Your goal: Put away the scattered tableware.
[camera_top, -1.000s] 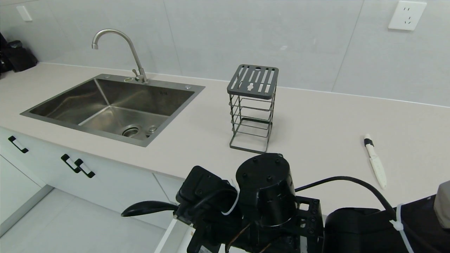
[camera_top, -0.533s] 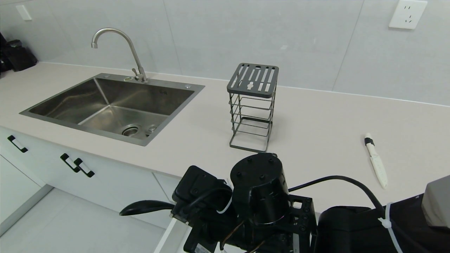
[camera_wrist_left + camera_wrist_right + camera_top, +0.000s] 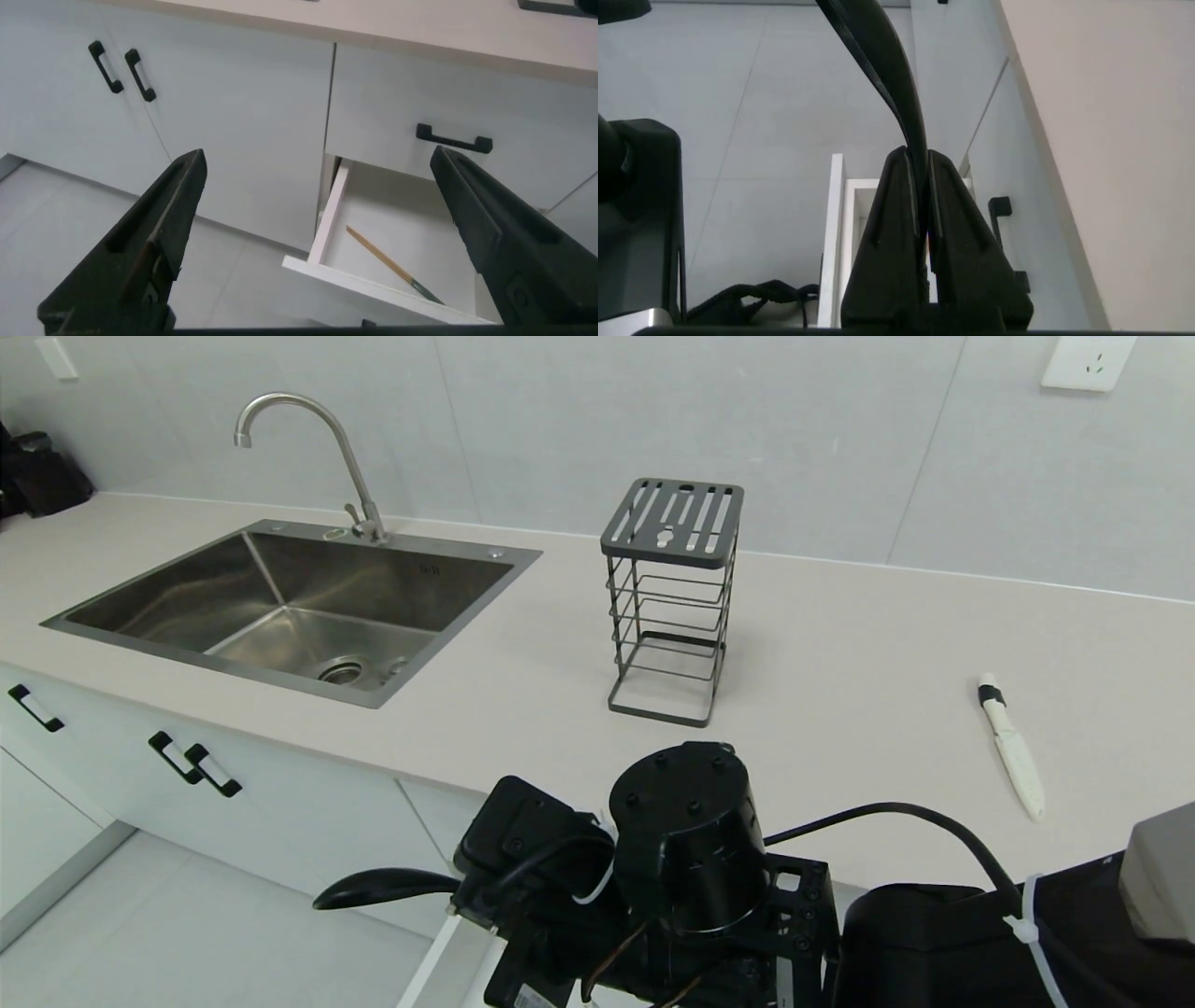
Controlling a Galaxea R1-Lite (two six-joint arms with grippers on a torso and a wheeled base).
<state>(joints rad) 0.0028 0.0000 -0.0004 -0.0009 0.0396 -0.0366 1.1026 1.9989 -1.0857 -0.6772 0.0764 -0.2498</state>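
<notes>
A black spoon [image 3: 383, 889] sticks out sideways below the counter's front edge, and my right gripper [image 3: 465, 896] is shut on its handle. In the right wrist view the spoon [image 3: 878, 56] runs out from between the closed fingers of the right gripper [image 3: 915, 157], above a white drawer [image 3: 836, 215]. My left gripper [image 3: 316, 159] hangs open over the pulled-out drawer [image 3: 322, 224], which holds a chopstick [image 3: 388, 266]. A white knife [image 3: 1013, 747] with a black band lies on the counter at the right.
A dark wire rack [image 3: 670, 602] with a slotted top stands mid-counter. The steel sink [image 3: 140, 616] and its tap [image 3: 327, 439] are at the left. White cabinet doors with black handles [image 3: 191, 763] run below the counter.
The whole head view has shifted a little, so the camera moved. My right gripper, still shut on the spoon, has drifted slightly left.
</notes>
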